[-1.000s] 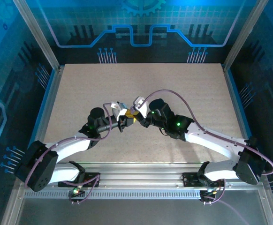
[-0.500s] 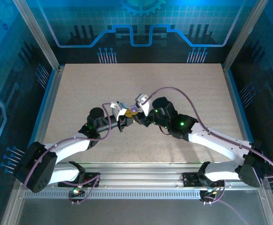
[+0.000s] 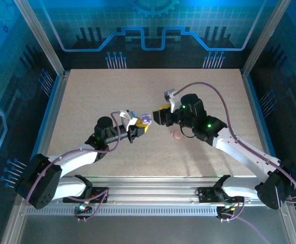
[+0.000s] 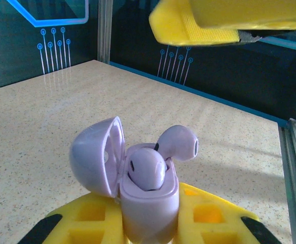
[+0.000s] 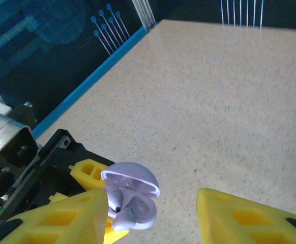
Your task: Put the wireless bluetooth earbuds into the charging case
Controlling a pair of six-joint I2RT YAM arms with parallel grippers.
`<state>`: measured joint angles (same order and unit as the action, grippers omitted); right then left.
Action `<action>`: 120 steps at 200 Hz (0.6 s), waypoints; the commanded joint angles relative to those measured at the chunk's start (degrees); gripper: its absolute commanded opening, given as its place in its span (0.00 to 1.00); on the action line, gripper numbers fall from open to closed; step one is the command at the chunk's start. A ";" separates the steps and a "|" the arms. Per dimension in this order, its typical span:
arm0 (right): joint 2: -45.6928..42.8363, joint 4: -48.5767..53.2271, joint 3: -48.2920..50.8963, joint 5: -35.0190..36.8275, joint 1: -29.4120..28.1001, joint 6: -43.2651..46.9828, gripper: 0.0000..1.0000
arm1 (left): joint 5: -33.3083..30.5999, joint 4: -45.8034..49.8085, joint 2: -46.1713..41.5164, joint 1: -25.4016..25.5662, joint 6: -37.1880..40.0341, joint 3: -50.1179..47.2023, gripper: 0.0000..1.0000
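Note:
My left gripper point(image 3: 141, 125) is shut on the base of a lilac charging case point(image 4: 149, 201), held above the table with its lid point(image 4: 94, 155) swung open to the left. One lilac earbud point(image 4: 147, 170) sits down in the case. A second earbud point(image 4: 179, 144) stands higher beside it, its head above the rim. My right gripper point(image 3: 160, 115) hangs just right of the case with its yellow fingers point(image 5: 61, 218) apart and nothing between them. From the right wrist the case point(image 5: 138, 208) shows right by the tip of the left finger.
A small pink round piece point(image 3: 177, 135) lies on the speckled beige table point(image 3: 112, 91) under my right arm. Blue-lit walls and metal posts point(image 3: 41, 40) ring the table. The back half of the table lies open.
My right gripper has opened and drawn back to the right, away from the case. The second earbud stays in the case. The pink piece on the table has come into sight.

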<state>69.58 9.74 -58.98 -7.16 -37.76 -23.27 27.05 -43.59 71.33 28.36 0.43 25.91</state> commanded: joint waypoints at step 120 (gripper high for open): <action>-2.50 6.21 2.46 -14.81 1.99 -18.48 0.58 | 0.28 -0.12 -1.45 0.77 1.25 2.04 0.18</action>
<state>67.22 15.22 -55.40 -21.10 -35.57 -41.28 27.05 -43.16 70.81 28.69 0.58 25.93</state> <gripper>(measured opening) 0.553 0.212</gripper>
